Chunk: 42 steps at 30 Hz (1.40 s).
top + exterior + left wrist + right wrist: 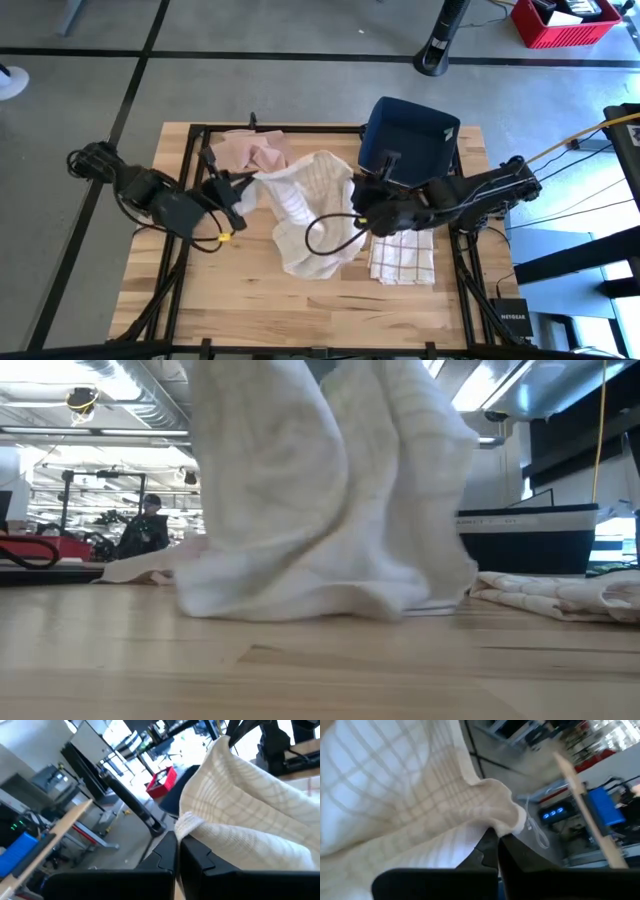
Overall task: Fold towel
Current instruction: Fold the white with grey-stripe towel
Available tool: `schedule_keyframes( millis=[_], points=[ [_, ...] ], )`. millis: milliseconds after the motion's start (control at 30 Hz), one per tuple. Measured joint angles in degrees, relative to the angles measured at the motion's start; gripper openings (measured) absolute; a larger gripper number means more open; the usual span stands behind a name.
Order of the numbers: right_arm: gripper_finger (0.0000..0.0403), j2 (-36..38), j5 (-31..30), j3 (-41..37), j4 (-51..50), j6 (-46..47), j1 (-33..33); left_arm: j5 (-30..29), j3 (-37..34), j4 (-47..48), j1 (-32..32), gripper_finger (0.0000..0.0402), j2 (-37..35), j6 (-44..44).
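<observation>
A white towel with faint beige checks is held up between my two grippers and sags in the middle. Its lower part rests on the wooden table. My left gripper is shut on the towel's left upper corner. My right gripper is shut on its right upper corner. Each wrist view shows its own shut fingers, left and right, with the cloth coming out of them. My left gripper pinches a hemmed corner of the towel between its two shut fingers, coming nearly level from the table's left. The cloth spreads away from the fingers and hangs down, slack. My right gripper pinches the towel's other hemmed corner between its shut fingers, coming from the table's right and slanting a little downward. The cloth falls away below, slack, with its lower part on the table.
A pink cloth lies crumpled at the far left of the table. A dark blue bin stands at the far right. A folded checked towel lies at the right, just below my right gripper. The near part of the table is bare wood.
</observation>
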State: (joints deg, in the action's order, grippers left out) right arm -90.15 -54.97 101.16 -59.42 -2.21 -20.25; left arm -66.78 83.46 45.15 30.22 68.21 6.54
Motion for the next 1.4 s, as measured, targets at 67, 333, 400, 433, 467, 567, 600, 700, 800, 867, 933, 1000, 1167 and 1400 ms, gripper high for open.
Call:
schedule_keyframes(
  millis=[67, 333, 400, 433, 467, 567, 600, 700, 800, 867, 933, 1000, 1167, 1400],
  points=[
    [0.0003, 0.0, -1.6, 2.5, 0.0, -3.2, 0.7, 0.0, 2.1, 0.1, -0.7, 0.0003, -0.1, 2.5],
    [0.0004, 0.0, -6.5, 12.0, 0.1, -12.7, 3.7, -2.2, 11.9, -0.7, -4.0, 0.0002, -0.4, 11.8],
    [0.0004, 0.0, -7.0, 13.9, 0.1, -14.0, 4.8, -2.2, 14.3, -0.8, -4.9, 0.0004, -0.5, 13.7],
    [0.0004, 0.0, -7.2, 14.9, 0.1, -14.8, 5.3, -2.2, 15.3, -0.8, -5.3, 0.0005, -0.5, 15.0],
    [0.0004, 0.0, -7.4, 15.7, 0.1, -15.4, 5.8, -2.5, 16.3, -0.8, -5.7, 0.0006, -0.6, 15.9],
    [0.0005, 0.0, -7.5, 17.5, 0.2, -16.4, 7.6, -3.9, 18.0, -0.8, -6.9, 0.0007, -1.2, 17.9],
    [0.0005, 0.0, -7.5, 17.8, 0.2, -16.4, 8.1, -4.2, 18.2, -0.8, -7.3, 0.0007, -1.5, 18.0],
    [0.0005, 0.0, -7.3, 17.9, -0.4, -15.6, 9.2, -4.3, 18.2, 2.4, -7.8, 0.0007, -2.4, 14.3],
    [0.0005, -0.2, -4.0, 18.0, -3.4, -11.6, 9.1, -1.4, 18.2, 11.3, -7.3, 0.0007, -2.8, 4.5],
    [0.0005, -0.7, -1.0, 18.0, -6.3, -7.5, 8.9, 2.5, 18.2, 18.1, -6.9, 0.0007, -2.8, -3.0],
    [0.0005, -1.4, 1.9, 18.0, -9.6, -2.6, 8.1, 7.3, 18.2, 23.9, -6.9, 0.0007, -2.4, -10.8],
    [0.0005, -2.3, 4.3, 17.9, -12.9, 0.7, 7.8, 14.0, 18.2, 28.8, -6.6, 0.0007, -1.8, -18.5],
    [0.0005, -5.4, 7.9, 15.5, -20.1, 9.2, 6.0, 26.0, 18.2, 39.5, -3.9, 0.0007, 1.5, -33.1],
    [0.0005, -5.7, 8.3, -0.1, -19.9, 17.4, 3.5, 26.4, 18.2, 41.6, 2.0, 0.0008, 9.5, -39.5]
  ],
)
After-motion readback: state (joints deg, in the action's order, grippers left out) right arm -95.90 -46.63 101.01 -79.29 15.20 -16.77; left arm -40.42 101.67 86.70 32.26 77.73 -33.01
